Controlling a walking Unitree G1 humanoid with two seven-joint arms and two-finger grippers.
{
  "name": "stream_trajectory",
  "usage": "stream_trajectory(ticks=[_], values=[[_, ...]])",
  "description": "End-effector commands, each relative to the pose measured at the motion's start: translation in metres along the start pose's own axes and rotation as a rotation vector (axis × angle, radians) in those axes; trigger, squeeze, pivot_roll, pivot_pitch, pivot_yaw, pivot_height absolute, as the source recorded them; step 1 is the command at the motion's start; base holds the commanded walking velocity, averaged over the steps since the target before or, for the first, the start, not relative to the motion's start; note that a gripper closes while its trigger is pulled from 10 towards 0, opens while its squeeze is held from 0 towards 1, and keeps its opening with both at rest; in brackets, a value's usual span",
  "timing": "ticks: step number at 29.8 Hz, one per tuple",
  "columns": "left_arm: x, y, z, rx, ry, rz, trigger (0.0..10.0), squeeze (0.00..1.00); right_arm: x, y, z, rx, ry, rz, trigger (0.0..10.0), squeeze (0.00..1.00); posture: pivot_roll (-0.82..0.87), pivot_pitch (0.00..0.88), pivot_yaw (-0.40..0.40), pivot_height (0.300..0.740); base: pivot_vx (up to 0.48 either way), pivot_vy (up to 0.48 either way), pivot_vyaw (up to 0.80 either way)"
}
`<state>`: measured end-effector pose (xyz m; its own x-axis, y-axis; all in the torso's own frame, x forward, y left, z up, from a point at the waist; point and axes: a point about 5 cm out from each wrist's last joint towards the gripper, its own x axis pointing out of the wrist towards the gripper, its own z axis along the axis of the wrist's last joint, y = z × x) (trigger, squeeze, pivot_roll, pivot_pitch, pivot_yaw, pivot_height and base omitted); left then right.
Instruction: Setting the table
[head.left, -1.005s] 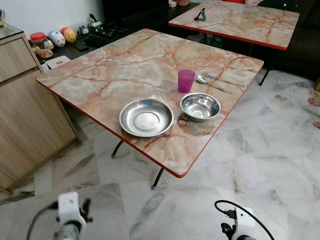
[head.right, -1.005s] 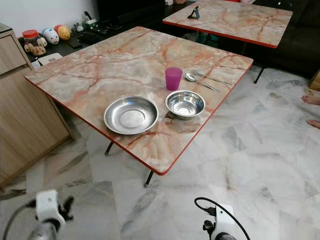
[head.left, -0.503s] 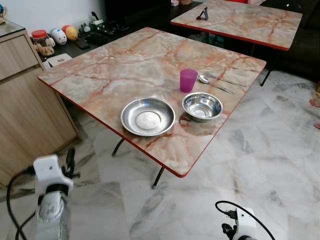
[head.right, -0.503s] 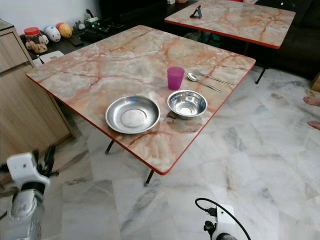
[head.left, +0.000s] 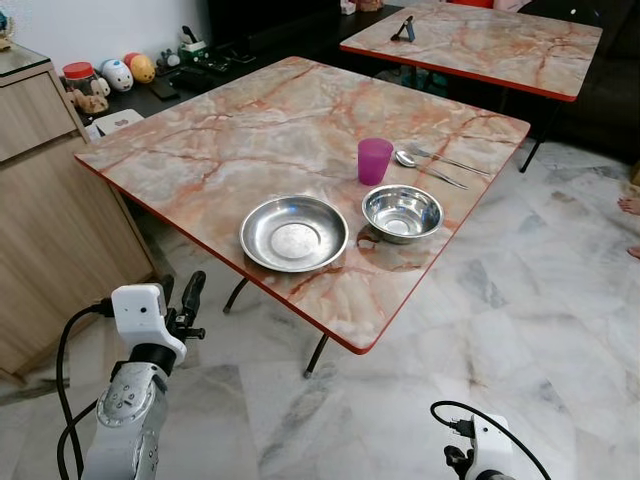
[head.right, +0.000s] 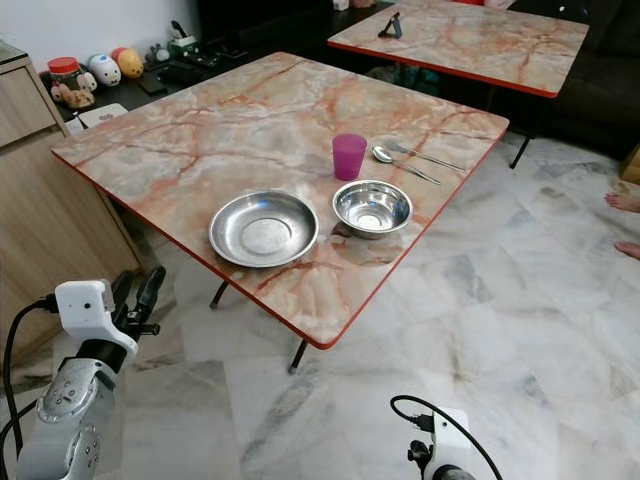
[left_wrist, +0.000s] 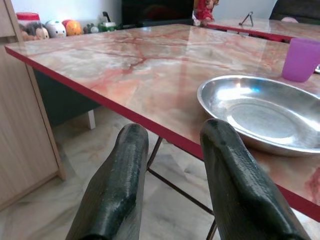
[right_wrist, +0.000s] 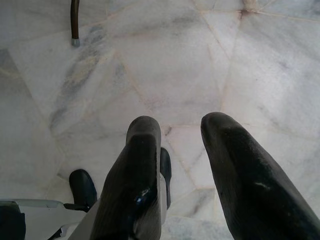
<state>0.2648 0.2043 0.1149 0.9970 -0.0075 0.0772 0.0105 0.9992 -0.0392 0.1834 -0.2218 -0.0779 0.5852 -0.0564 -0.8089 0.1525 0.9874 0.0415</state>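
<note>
On the marble table (head.left: 250, 130) sit a wide steel plate (head.left: 294, 233), a steel bowl (head.left: 402, 213) to its right, and a purple cup (head.left: 374, 161) behind the bowl. A spoon (head.left: 428, 170) and a fork (head.left: 452, 161) lie right of the cup. My left gripper (head.left: 178, 298) is raised above table height just outside the near-left edge, open and empty, its fingers (left_wrist: 125, 170) pointing over the table, left of the plate (left_wrist: 265, 112). My right gripper (right_wrist: 177, 125) hangs low over the floor, open with nothing in it.
A wooden cabinet (head.left: 40, 200) stands close on the left. Behind are a low shelf with toys (head.left: 130, 70) and a second marble table (head.left: 480, 40). Thin table legs (head.left: 316, 355) reach the marble floor. A person's foot (head.left: 630, 203) shows at the right edge.
My left arm has risen from the bottom of the picture and swung right, toward the table's edge. The right arm has stayed put.
</note>
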Motion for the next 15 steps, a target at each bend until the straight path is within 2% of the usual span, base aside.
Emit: stream_trajectory(ticks=[1, 15], values=[[-0.0013, -0.0018, 0.0019, -0.006, 0.005, -0.002, 10.0, 0.00, 0.0002, -0.0008, 0.0025, 0.004, -0.009, -0.006, 10.0, 0.00, -0.03, 0.000, 0.009, 0.707, 0.000, 0.000, 0.00], [0.0016, -0.0033, 0.0077, -0.027, 0.006, -0.001, 10.0, 0.00, 0.0004, -0.0009, 0.0037, -0.005, -0.008, -0.005, 10.0, 0.00, -0.02, 0.000, 0.008, 0.707, 0.000, 0.000, 0.00]])
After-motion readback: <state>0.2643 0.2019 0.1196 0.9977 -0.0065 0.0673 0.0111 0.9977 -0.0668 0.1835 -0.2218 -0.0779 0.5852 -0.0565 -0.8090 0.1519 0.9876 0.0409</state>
